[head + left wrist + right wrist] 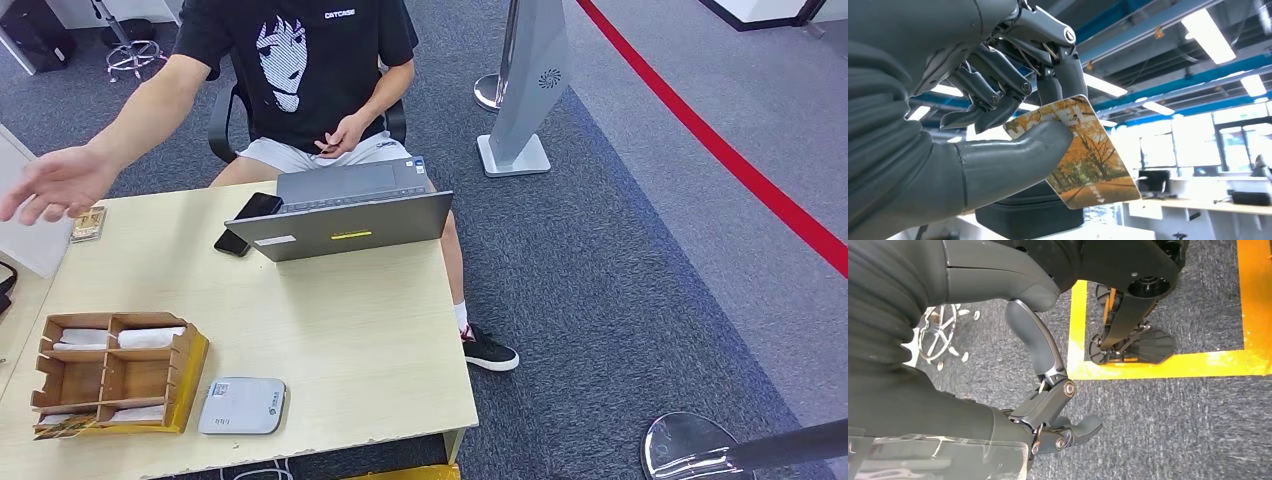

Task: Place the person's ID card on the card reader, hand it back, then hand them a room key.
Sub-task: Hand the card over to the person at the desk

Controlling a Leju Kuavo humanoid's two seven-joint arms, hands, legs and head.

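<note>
My left hand (998,120) is raised toward the ceiling and pinches a room key card (1088,160), printed with autumn trees, between its thumb and a finger. Across the table, the seated person stretches an open hand (55,185) out over the far left corner. A small card (88,223) lies on the table just beside that hand. The white card reader (242,405) sits near the table's front edge with nothing on it. My right hand (1053,405) hangs over the carpet, fingers loosely bent and holding nothing.
A wooden card organiser (115,372) stands left of the reader. An open grey laptop (340,215) and a black phone (248,222) lie at the table's far side. A red barrier belt (720,150) and stanchion bases (690,445) are to the right.
</note>
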